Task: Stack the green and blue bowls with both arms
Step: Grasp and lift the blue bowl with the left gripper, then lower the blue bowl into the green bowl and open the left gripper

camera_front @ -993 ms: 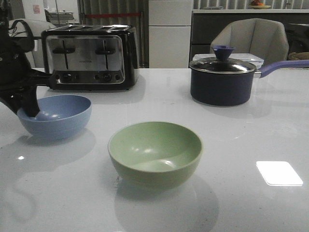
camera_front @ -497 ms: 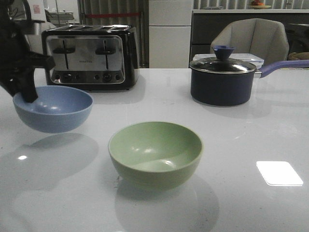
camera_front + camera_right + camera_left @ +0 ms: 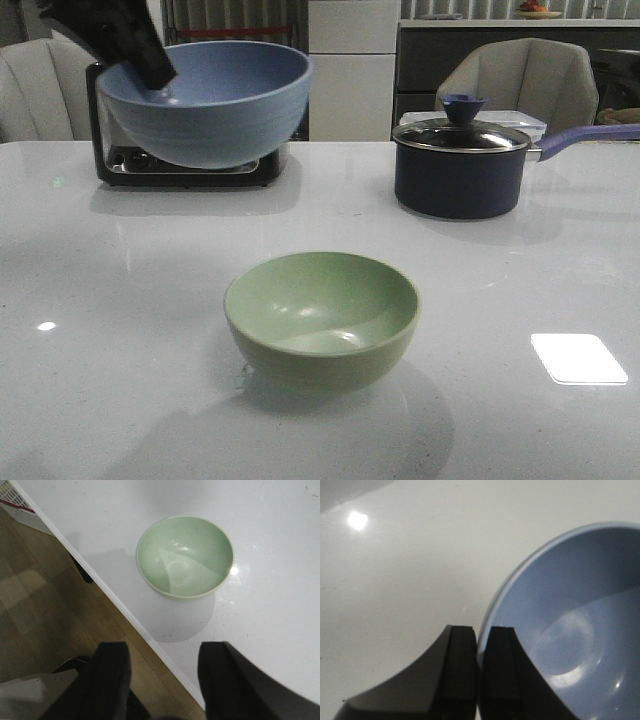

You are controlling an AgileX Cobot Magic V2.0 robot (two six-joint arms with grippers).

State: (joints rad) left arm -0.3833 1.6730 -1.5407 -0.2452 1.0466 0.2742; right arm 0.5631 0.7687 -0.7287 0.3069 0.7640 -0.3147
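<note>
Blue bowl (image 3: 205, 102) is up in the air at about 10 o'clock in the front view, tilted a bit toward the camera and hanging in front of the toaster (image 3: 185, 165), so only the toaster's bottom strip shows under it. Left gripper (image 3: 479, 640) has its fingers (image 3: 461, 655) pinched on the bowl's rim, one outside the wall and one inside, pretty much pressed together with just the rim between them. From the front you only get a dark angular chunk of it dipping into the bowl at the top left edge.

Green bowl (image 3: 321, 316) sits upright on the white surface (image 3: 500, 280) near the middle, roughly 6 o'clock from center, well apart from the blue one and touching nothing else. Navy saucepan (image 3: 460, 170) with its lid on is back at around 2 o'clock, handle sticking out to the right.

Right gripper (image 3: 162, 670) is only in its wrist view: fingers spread wide, holding nothing, hovering over the surface's edge with the green bowl near it on the surface and wooden floor (image 3: 40, 610) beyond the edge.
</note>
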